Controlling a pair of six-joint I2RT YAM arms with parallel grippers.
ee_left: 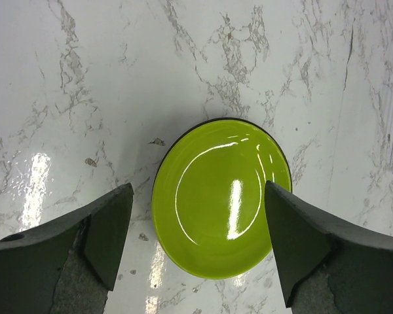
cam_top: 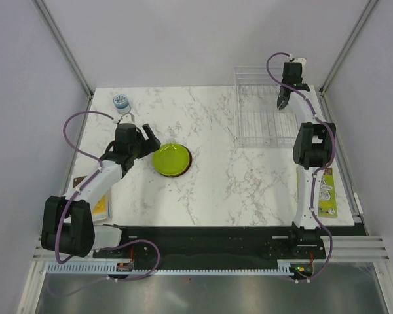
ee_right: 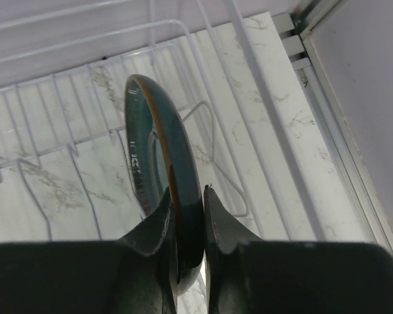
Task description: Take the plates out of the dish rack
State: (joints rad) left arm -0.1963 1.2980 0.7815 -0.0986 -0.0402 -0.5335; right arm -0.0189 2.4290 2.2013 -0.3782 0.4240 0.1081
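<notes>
The right gripper point(ee_right: 187, 196) pinched the glossy rim of the dark teal-blue plate point(ee_right: 156, 137), which stood on edge among the thin white wires of the dish rack point(cam_top: 259, 121). The left gripper point(ee_left: 196, 190) gaped wide over the round, shiny lime green plate point(ee_left: 219, 203), which lay flat on the veined marble table point(cam_top: 249, 183).

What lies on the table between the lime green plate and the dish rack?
Nothing stands there. The top external view shows only bare marble tabletop between the lime green plate and the dish rack.
</notes>
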